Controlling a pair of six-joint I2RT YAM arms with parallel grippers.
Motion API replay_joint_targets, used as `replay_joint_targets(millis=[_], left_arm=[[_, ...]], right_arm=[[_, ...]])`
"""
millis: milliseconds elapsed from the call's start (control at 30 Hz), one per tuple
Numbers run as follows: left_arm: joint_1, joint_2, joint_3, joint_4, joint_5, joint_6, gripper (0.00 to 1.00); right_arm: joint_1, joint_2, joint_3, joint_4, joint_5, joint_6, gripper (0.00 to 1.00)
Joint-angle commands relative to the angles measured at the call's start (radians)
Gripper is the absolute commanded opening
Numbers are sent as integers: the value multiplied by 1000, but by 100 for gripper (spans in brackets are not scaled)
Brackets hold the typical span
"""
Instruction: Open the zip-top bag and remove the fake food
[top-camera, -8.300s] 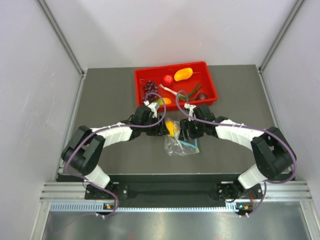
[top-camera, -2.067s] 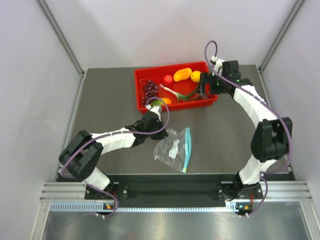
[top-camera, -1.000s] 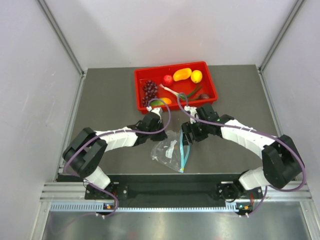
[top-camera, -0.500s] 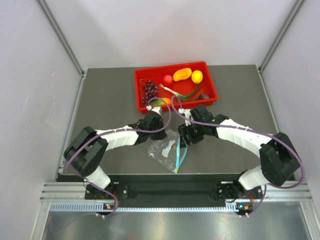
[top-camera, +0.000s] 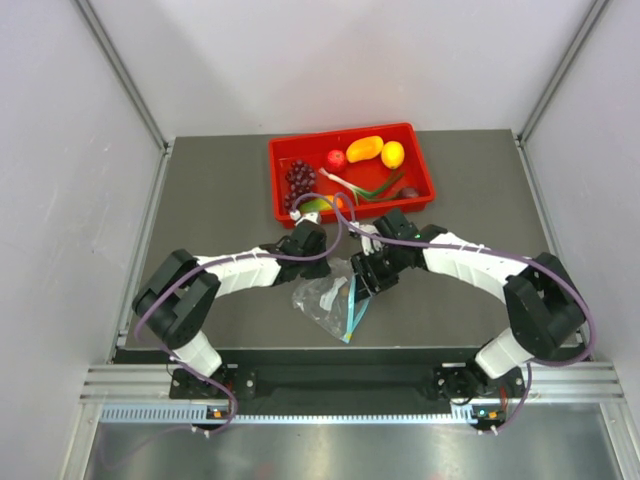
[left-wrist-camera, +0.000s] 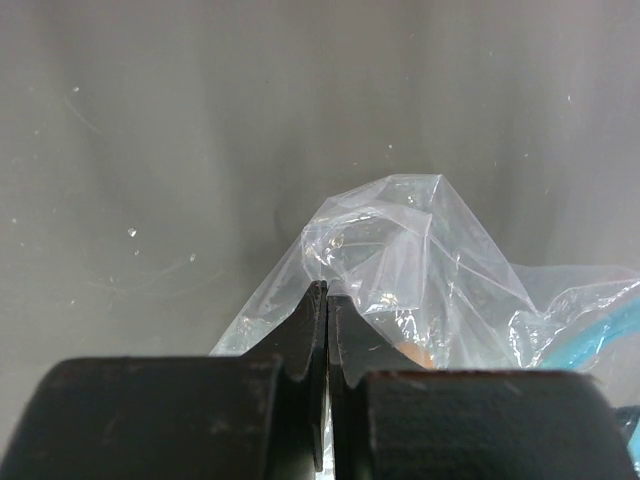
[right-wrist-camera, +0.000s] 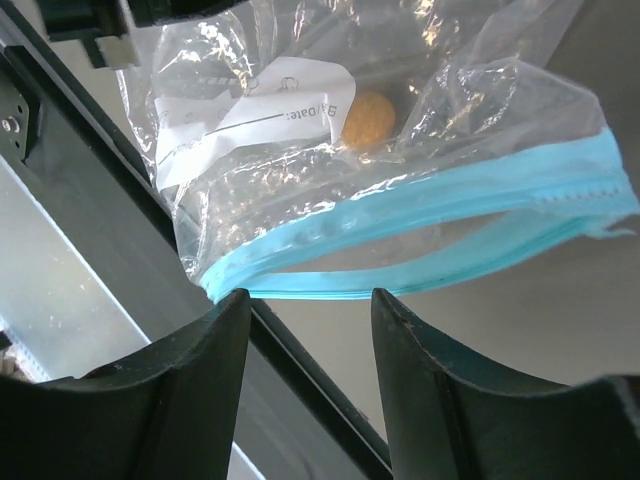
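Right pincer (right-wrist-camera: 310, 303) has returned, spread beside the zip-top bag (right-wrist-camera: 470, 130), left pincer (left-wrist-camera: 327, 298) pinching it

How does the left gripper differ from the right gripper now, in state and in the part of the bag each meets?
The left gripper is shut, pinching clear plastic of the bag; the right gripper is open and grips nothing. The left gripper holds the plain plastic side; the right gripper faces the blue zip strip, just ahead of its jaws. Both are at the same bag.
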Motion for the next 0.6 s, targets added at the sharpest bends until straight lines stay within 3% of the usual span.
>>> replay_joint_targets(millis=[0,300,567], left_arm=[[1,5,27,-1,-17,-38,0],[1,31,23,45,39,-90,0],[1,42,24,47,71,-101,0]], right_arm=[[22,16,47,70,-43,-14,51],[28,12,-39,336,-8,92,51],[54,65,-116,439,115,112,51]])
